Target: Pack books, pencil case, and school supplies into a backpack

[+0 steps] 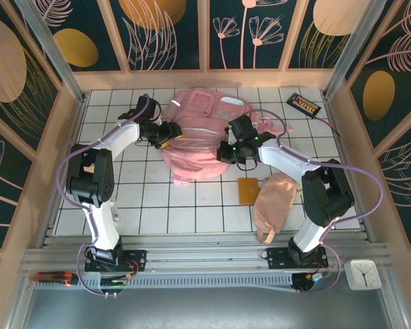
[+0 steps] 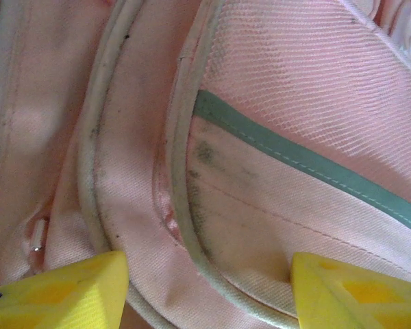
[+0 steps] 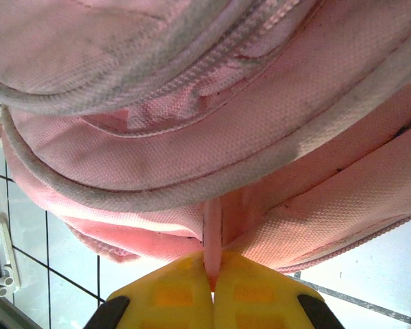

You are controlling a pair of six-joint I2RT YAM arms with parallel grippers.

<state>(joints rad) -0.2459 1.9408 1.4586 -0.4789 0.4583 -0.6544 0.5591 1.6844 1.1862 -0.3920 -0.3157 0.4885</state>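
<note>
The bright pink backpack (image 1: 195, 140) lies crumpled at the middle back of the table. My left gripper (image 1: 166, 134) is at its left side. In the left wrist view that gripper (image 2: 209, 298) stands open, its yellow fingertips (image 2: 61, 295) spread on either side of a grey piped seam on the backpack (image 2: 274, 103), holding nothing. My right gripper (image 1: 226, 152) is at the bag's right side. It (image 3: 216, 274) is shut on a thin pink strap of the backpack (image 3: 212, 226). The peach pencil case (image 1: 274, 205) and the orange square pad (image 1: 248, 190) lie on the table near the right arm. The books are out of view.
A black gadget with red marks (image 1: 304, 104) lies at the back right corner. A small white clock (image 1: 362, 274) sits off the table at the front right. Wooden walls border the tiled table (image 1: 144, 205), which is bare at the front middle.
</note>
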